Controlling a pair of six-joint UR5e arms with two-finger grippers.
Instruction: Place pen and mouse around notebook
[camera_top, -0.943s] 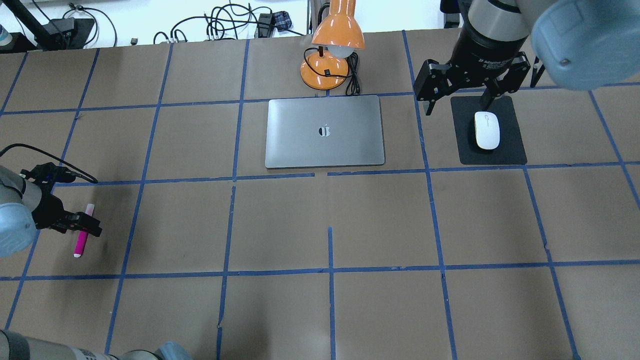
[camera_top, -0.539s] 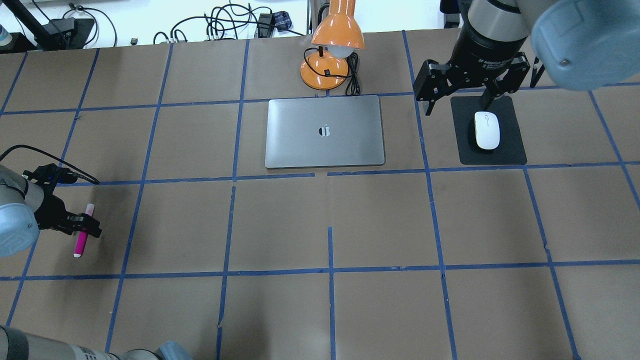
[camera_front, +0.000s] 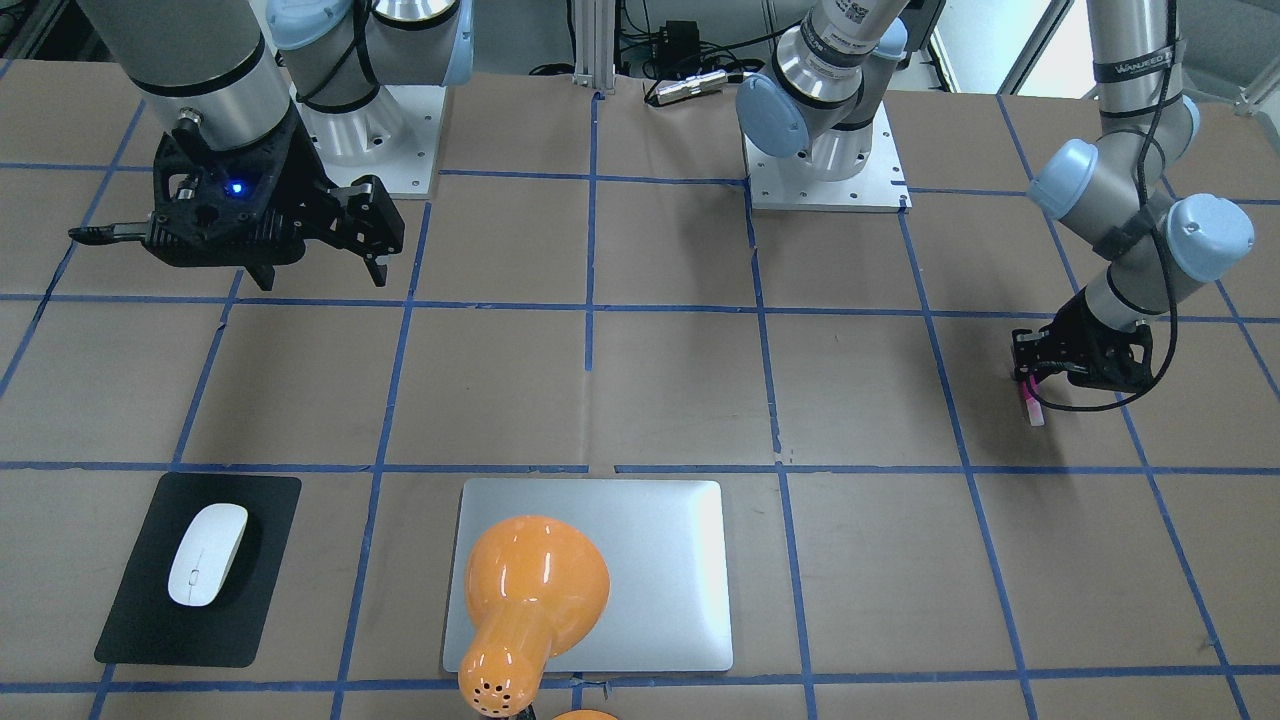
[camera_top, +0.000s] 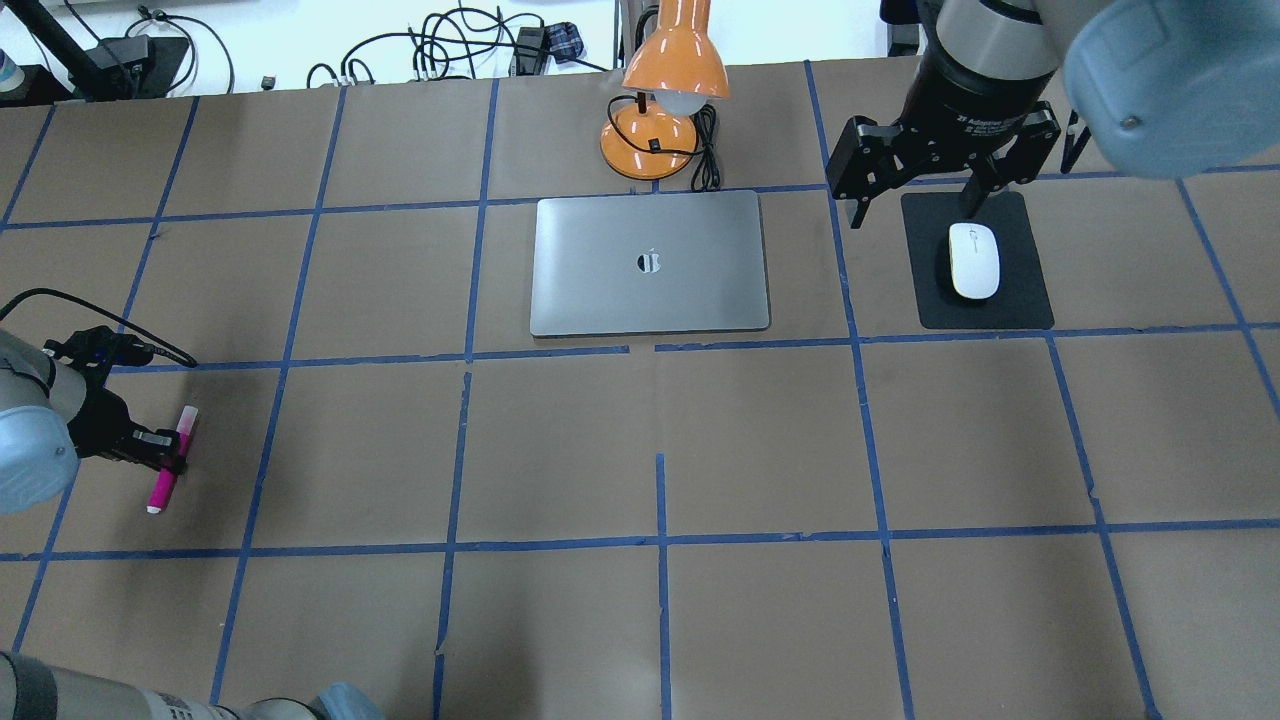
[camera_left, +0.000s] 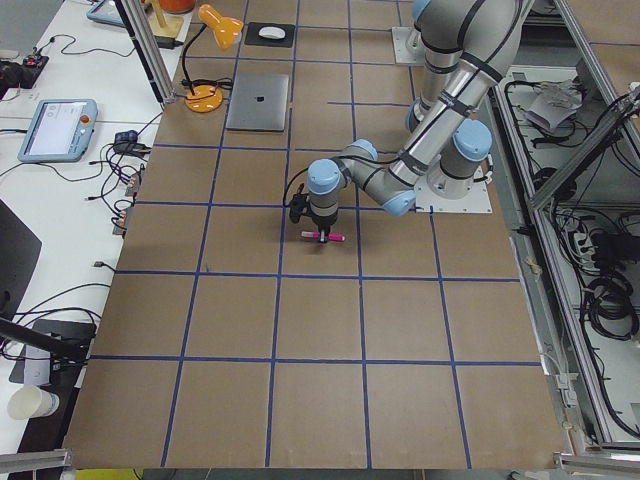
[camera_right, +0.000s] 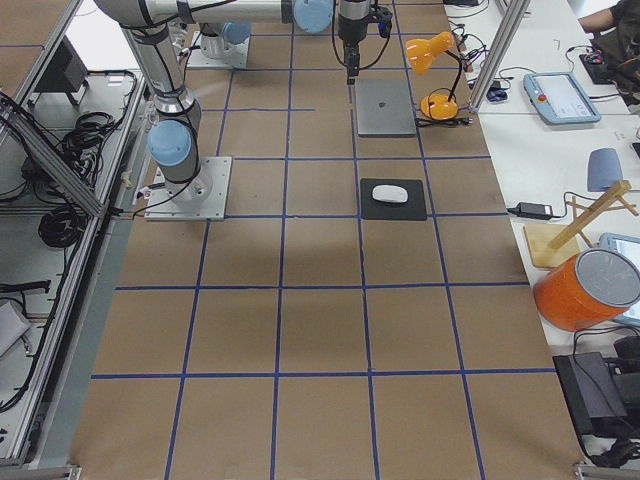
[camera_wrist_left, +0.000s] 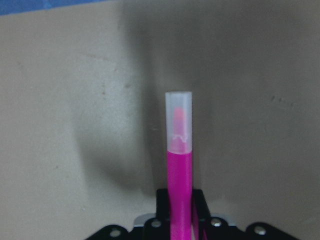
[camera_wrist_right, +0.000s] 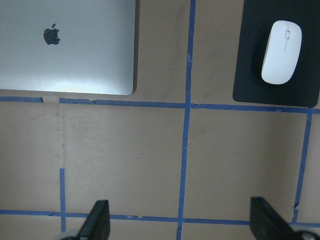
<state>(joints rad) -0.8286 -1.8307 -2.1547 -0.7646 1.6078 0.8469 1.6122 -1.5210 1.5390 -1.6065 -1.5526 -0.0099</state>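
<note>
The pink pen (camera_top: 168, 462) lies low over the table at the far left, and my left gripper (camera_top: 166, 450) is shut on its middle. In the left wrist view the pen (camera_wrist_left: 180, 165) runs out from between the fingers, its pale cap pointing away. The front view shows the same gripper (camera_front: 1035, 378) and the pen (camera_front: 1031, 408). The white mouse (camera_top: 974, 260) rests on a black pad. My right gripper (camera_top: 915, 205) hangs open high above the table, empty, with the mouse (camera_wrist_right: 281, 51) and the silver notebook (camera_wrist_right: 65, 45) below it. The notebook (camera_top: 650, 262) lies closed at centre back.
An orange desk lamp (camera_top: 665, 90) with its black cable stands just behind the notebook, and its shade (camera_front: 535, 590) overhangs the lid. The black mouse pad (camera_top: 1020, 300) sits to the right of the notebook. Blue tape lines cross the brown table (camera_top: 760, 450).
The left gripper's fingers have drawn in onto the pen, and the pen's upper end has shifted slightly to the right. The right arm has barely moved.
</note>
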